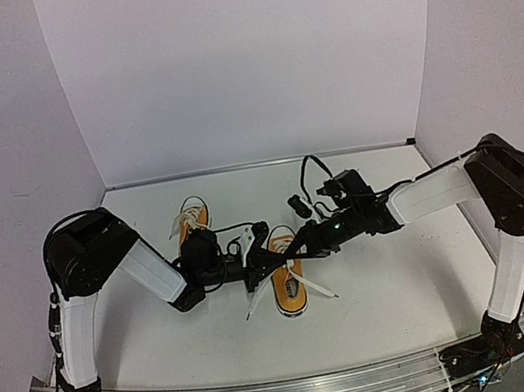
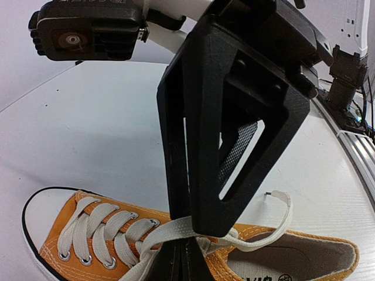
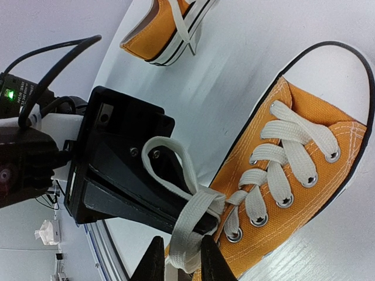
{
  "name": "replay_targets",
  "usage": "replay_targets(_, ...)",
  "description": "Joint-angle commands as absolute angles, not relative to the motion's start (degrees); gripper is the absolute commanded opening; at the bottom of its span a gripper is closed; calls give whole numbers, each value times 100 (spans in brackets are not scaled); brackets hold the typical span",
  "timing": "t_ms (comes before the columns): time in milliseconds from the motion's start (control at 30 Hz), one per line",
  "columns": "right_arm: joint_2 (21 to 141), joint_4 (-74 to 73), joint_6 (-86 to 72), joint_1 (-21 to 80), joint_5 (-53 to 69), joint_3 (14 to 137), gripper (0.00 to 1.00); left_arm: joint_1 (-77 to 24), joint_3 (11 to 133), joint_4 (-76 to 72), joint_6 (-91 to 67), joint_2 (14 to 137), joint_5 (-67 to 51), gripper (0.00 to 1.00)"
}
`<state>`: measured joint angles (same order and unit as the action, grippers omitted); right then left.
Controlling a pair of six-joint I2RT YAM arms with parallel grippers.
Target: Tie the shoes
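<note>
The 2 shoes sit on the white counter, between the 2 arms. The near shoe lies at the middle of the counter with its white toe cap away from the arm bases. Both end effectors meet over its lacing. The far shoe lies behind and to the left, partly hidden by the left arm, with loose lace beside it.

The left end effector is fully closed. In its wrist view the black fingers come together at the top of the near shoe's lacing, pinching a strand of white lace. One free lace end curls up over the shoe's opening. That opening shows a pale insole with a dark printed mark.

The right end effector is only slightly open. In its wrist view, its 2 fingertips stand on either side of a bunched band of lace and grip it just above the top eyelets of the near shoe. A loop of the same lace arches up against the black body of the left end effector. The far shoe shows at the top of that view.

In the top view, 2 lace ends trail out on either side of the near shoe.
</note>
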<state>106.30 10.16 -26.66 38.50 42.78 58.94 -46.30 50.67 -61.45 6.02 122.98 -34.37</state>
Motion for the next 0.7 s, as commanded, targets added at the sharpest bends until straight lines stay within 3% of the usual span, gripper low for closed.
replay_targets(0,10616,1072,-2587,3848,4382,6139,16,-4632,5295,-6179,655,12353,-3494,0)
replay_targets(233,10554,1072,-2612,3898,4383,6154,11,-4632,5329,-6119,680,12375,-3499,0)
replay_targets(667,10402,976,-2618,3929,4121,6191,11,-4656,5341,-5717,1019,12329,-3518,0)
